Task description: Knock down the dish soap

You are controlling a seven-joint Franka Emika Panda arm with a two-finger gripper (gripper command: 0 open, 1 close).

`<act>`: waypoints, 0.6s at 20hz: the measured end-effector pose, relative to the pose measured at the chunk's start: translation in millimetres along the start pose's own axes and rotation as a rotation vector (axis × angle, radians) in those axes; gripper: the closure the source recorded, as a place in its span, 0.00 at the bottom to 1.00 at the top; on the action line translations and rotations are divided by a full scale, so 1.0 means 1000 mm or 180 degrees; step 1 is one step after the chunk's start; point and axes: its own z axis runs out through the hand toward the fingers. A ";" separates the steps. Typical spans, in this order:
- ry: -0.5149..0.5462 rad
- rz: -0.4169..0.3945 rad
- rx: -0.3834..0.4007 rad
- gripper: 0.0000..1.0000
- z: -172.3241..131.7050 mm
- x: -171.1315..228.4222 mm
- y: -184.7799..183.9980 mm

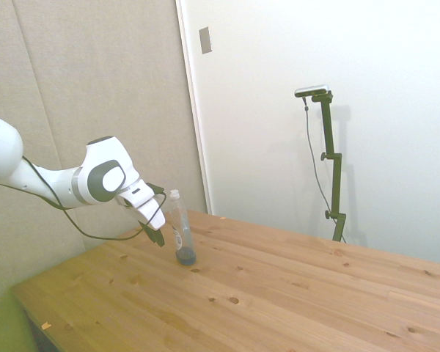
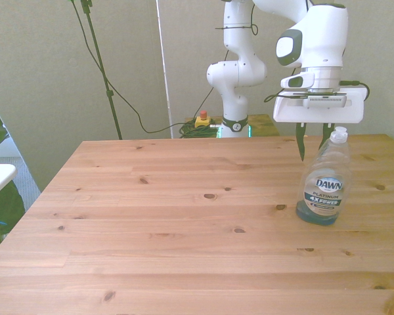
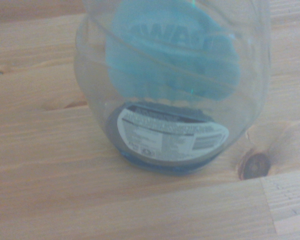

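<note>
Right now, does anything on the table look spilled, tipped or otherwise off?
Nothing stands out. The dish soap stands upright on the wooden table, cap on, with its blue liquid pooled at the base and no spill around it. The tool hangs open just behind its neck.

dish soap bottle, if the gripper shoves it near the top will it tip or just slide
The dish soap would probably tip: it stands tall and slim on a small base. It looks light, with blue liquid only at the bottom, so a low push might slide it across the table instead. The gripper sits open near the cap, high enough to topple it.
</note>
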 end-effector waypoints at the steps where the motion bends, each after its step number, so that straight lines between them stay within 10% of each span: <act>1: 0.0000 0.0014 0.0004 1.00 0.001 0.001 -0.004; 12: 0.0173 0.0133 0.0057 1.00 0.000 0.020 -0.048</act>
